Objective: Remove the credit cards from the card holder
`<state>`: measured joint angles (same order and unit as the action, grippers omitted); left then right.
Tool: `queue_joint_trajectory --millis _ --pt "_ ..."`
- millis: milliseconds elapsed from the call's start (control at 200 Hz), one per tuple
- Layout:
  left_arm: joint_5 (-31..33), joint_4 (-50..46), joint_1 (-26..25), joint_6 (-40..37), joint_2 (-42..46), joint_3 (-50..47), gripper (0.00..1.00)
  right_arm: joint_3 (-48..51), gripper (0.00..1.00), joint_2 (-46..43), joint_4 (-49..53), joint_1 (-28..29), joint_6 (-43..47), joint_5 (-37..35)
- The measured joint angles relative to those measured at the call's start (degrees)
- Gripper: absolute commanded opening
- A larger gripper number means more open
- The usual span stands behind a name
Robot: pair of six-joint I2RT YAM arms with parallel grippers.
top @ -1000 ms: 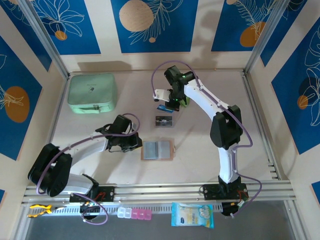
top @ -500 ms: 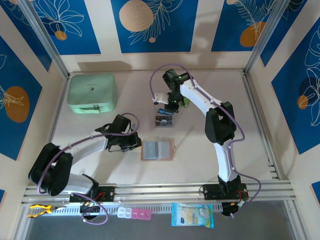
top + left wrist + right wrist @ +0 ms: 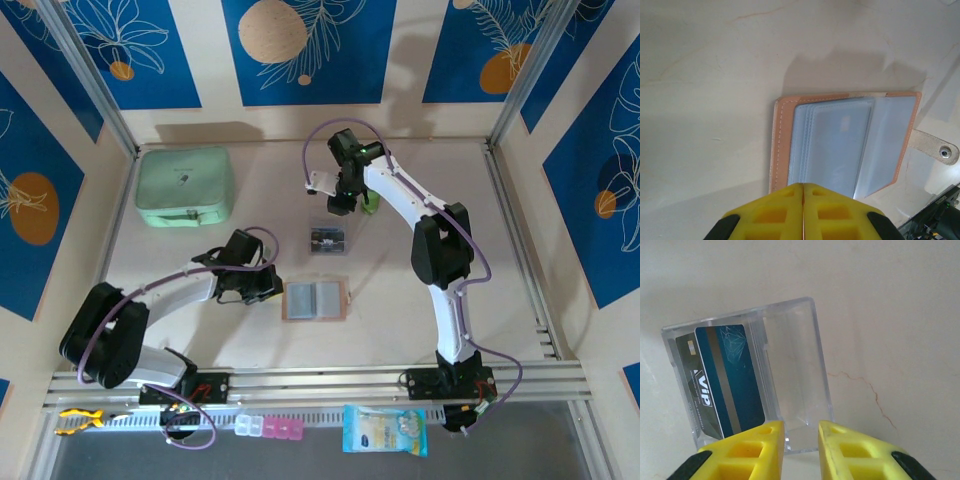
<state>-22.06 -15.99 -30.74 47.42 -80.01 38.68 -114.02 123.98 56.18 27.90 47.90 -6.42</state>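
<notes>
The card holder (image 3: 315, 300) lies open and flat on the table, tan-pink with grey-blue pocket panels (image 3: 835, 145) and a snap tab (image 3: 935, 148). My left gripper (image 3: 803, 186) is shut, with its yellow tips over the holder's near edge; in the top view the left gripper (image 3: 270, 287) sits at the holder's left side. Two credit cards, one blue (image 3: 732, 375) and one dark (image 3: 695, 397), lie in the left compartment of a clear plastic box (image 3: 790, 365). My right gripper (image 3: 801, 427) hangs just behind the box, open, holding nothing; from above the right gripper (image 3: 341, 203) is beyond the box (image 3: 327, 240).
A mint-green zip pouch (image 3: 185, 186) lies at the back left. On the front rail sit a pill organiser (image 3: 268, 428), a blue packet (image 3: 385, 430) and a yellow tool (image 3: 78, 420). Metal frame posts bound both sides.
My right gripper held a blue card above the clear box, let it go into the box, opened and drew back. The left arm and the card holder have stayed still.
</notes>
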Motion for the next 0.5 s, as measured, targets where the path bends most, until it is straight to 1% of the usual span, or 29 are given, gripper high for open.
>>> queue_joint_trajectory --millis 75,135,230,275,495 --pt "0.02 0.00 0.00 0.00 0.00 0.00 0.08 0.07 0.36 0.00 0.02 0.24 -0.15 0.81" --pt "0.00 0.02 0.00 -0.02 0.00 0.00 0.08 0.70 0.49 -0.02 -0.02 0.57 -0.13 1.44" --pt "0.00 0.02 0.02 -0.02 0.00 0.00 0.08 2.95 0.65 -0.02 -0.35 1.16 0.17 2.12" --pt "-0.02 0.02 0.07 -0.04 0.00 0.00 0.08 4.15 0.67 -0.02 -0.57 1.33 -0.07 2.10" --pt "-0.20 0.02 0.15 -0.57 0.02 0.00 0.08 7.26 0.66 -0.02 -2.27 1.70 0.00 1.42"
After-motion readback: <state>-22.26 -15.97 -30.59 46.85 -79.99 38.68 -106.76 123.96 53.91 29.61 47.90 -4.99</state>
